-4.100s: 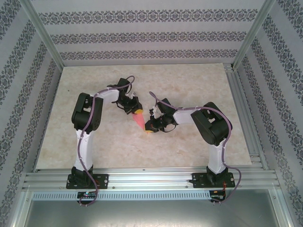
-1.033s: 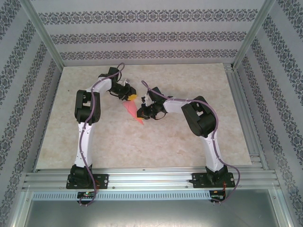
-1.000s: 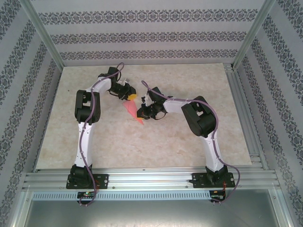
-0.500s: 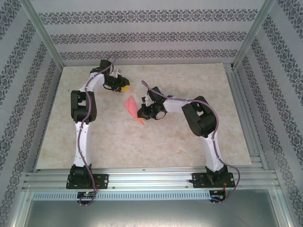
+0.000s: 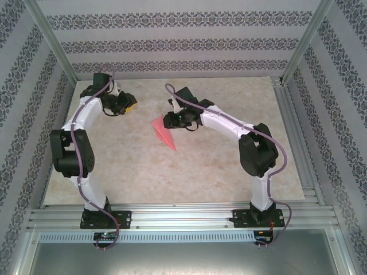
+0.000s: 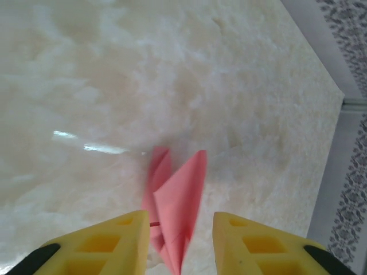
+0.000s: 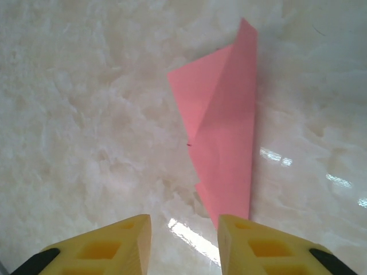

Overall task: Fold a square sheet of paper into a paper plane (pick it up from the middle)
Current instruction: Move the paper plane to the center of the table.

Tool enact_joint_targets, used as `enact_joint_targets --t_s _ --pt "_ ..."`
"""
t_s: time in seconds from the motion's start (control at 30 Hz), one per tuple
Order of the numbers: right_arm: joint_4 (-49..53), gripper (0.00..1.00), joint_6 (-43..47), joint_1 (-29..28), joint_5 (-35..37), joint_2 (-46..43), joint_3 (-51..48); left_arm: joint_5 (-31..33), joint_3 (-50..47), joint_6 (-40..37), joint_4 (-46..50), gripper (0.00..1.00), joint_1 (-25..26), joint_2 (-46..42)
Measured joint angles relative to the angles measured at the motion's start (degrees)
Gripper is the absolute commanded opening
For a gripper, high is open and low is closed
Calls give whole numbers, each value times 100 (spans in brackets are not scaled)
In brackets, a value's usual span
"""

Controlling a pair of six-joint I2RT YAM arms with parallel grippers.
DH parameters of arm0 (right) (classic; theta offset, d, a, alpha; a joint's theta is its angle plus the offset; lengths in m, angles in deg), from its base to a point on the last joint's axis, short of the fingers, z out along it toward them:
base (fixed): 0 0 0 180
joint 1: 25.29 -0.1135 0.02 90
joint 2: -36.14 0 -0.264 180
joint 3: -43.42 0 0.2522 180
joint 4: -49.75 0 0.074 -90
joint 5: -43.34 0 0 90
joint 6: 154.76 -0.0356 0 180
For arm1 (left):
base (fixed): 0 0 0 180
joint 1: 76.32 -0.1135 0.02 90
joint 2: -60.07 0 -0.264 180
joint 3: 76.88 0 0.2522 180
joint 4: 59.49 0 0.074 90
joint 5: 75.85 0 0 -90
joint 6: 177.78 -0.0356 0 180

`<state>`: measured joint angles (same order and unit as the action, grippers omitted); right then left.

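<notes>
Plane (image 5: pixel 163 133) seen lying on counter (image 5: pixel 229 166), frame centre. Left fingers (image 6: pixel 109 240) parted, nothing held, upper left in top view. Right fingers (image 7: pixel 109 243) parted, empty, just beside plane.

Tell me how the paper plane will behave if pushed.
The plane is thin folded paper, so probably very light and floppy. Resting on the glossy table, it would likely slide, not roll.
</notes>
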<state>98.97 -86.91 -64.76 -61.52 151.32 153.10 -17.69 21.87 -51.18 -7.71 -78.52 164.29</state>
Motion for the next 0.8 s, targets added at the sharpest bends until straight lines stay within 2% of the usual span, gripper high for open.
enact_joint_targets --t_s 0.2,0.47,0.7,0.8 --pt "863 35 505 -684 721 997 1447 328 -1139 264 -258 36 -474 -455" --pt "2138 38 769 -839 1491 2328 3023 365 -1499 382 -457 36 -761 -684" --pt "2815 40 780 -839 1956 2702 3460 293 -1510 382 -470 36 -756 -686" --pt "3012 38 798 -837 2105 2728 3556 256 -1510 382 -470 36 -756 -693"
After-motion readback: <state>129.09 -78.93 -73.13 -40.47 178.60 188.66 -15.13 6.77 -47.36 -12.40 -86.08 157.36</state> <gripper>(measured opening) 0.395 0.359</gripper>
